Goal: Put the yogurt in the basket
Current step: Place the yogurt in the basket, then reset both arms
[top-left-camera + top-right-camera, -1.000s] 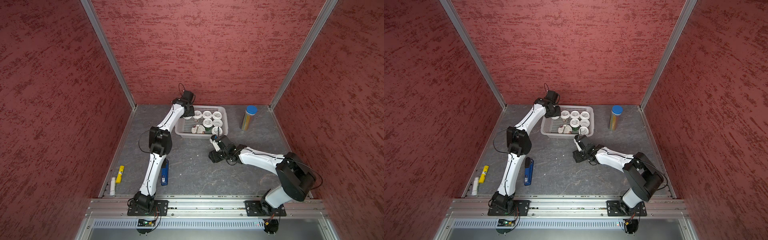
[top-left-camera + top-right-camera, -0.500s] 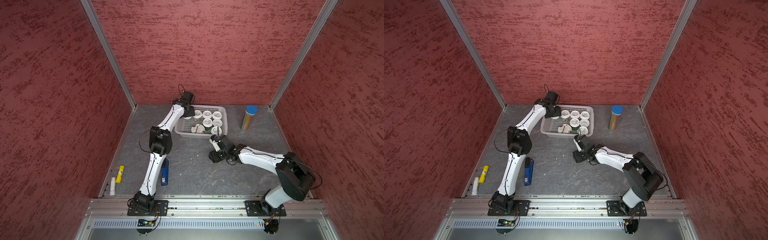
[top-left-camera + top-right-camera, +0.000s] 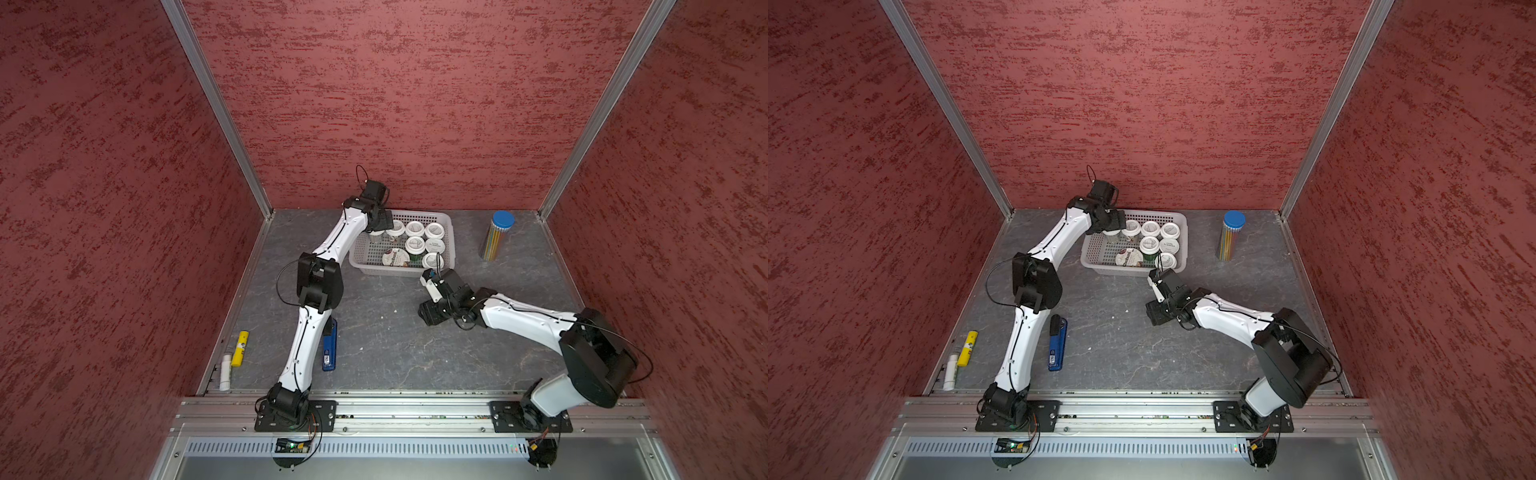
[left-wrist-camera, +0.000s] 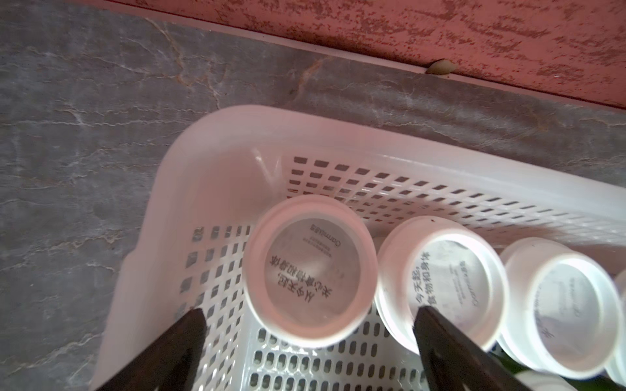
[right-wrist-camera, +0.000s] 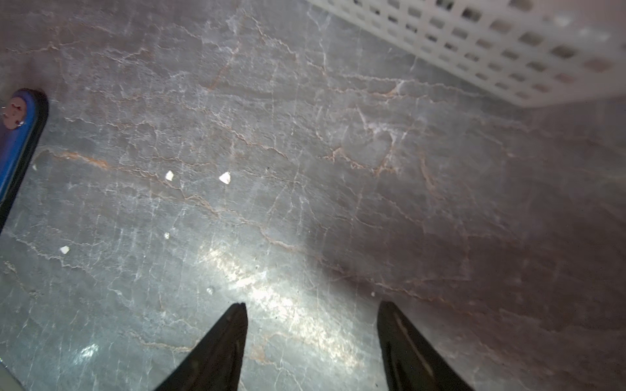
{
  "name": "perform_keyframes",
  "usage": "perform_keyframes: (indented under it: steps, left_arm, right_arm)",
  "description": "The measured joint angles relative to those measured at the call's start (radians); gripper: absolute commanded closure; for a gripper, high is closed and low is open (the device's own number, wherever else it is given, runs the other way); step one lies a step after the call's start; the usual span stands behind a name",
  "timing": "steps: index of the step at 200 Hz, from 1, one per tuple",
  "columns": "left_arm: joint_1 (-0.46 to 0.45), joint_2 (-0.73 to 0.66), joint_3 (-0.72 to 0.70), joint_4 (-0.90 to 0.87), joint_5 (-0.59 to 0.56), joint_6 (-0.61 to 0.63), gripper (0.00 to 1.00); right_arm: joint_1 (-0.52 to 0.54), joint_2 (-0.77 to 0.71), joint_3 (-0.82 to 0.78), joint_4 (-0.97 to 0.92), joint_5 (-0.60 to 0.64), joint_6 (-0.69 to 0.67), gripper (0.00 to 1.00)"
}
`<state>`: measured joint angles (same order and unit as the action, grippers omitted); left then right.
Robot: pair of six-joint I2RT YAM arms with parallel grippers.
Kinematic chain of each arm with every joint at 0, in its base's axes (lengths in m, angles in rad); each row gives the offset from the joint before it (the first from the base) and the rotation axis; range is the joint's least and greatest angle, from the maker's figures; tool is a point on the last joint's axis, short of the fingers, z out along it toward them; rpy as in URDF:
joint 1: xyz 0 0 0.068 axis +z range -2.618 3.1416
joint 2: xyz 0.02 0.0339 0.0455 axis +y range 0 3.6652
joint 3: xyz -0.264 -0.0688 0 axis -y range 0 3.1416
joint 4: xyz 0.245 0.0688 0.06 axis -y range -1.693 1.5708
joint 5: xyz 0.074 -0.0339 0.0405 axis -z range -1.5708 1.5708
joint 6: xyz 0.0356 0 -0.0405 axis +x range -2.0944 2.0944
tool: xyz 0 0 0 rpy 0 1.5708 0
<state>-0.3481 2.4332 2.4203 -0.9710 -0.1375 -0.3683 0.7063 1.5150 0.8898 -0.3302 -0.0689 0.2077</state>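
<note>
I count eight yogurt cups (image 3: 414, 245), seven small and one Chobani (image 3: 395, 257), all inside the one basket (image 3: 447, 217). My left gripper (image 4: 310, 308) hangs over the basket's far left corner, jaws wide apart and holding nothing. My wrist view shows the whole cup (image 4: 310, 270) beneath it, which both top views half hide. My right gripper (image 5: 313, 304), jaws apart and empty, sits just in front of the basket.
</note>
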Motion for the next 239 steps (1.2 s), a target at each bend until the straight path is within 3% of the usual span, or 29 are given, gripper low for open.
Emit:
perform_keyframes:
  steps: [23,43,61,80,101,135,159,205,239]
  left_arm:
    - [-0.016,-0.177,-0.135,0.053,-0.006,0.011,0.00]
    - [-0.036,-0.427,-0.346,0.172,-0.033,0.045,0.00]
    - [-0.051,-0.670,-0.569,0.318,-0.052,0.119,0.00]
    - [-0.061,-0.922,-0.896,0.557,-0.109,0.245,0.00]
    - [-0.012,-1.076,-1.215,0.754,-0.145,0.312,0.00]
    - [0.284,-1.180,-1.707,0.991,-0.050,0.286,0.00]
    - [0.341,-1.184,-1.931,1.114,-0.035,0.291,0.00]
    - [0.340,-1.056,-1.970,1.358,0.062,0.300,0.00]
    - [0.350,-1.007,-1.996,1.598,0.092,0.339,0.00]
  right_arm:
    - [0.001,-0.098,0.020,0.004,0.043,-0.019,0.16]
    - [0.002,-0.199,0.032,0.025,0.163,-0.043,0.04]
    - [0.001,-0.268,0.027,0.068,0.284,-0.124,0.09]
    - [0.000,-0.300,-0.034,0.224,0.451,-0.287,0.05]
    - [-0.021,-0.254,-0.158,0.501,0.634,-0.454,0.02]
    - [-0.192,-0.134,-0.350,0.840,0.778,-0.504,0.02]
    - [-0.293,-0.085,-0.476,1.036,0.807,-0.481,0.02]
    - [-0.388,0.023,-0.675,1.472,0.726,-0.458,0.02]
    - [-0.449,0.045,-0.657,1.536,0.627,-0.408,0.02]
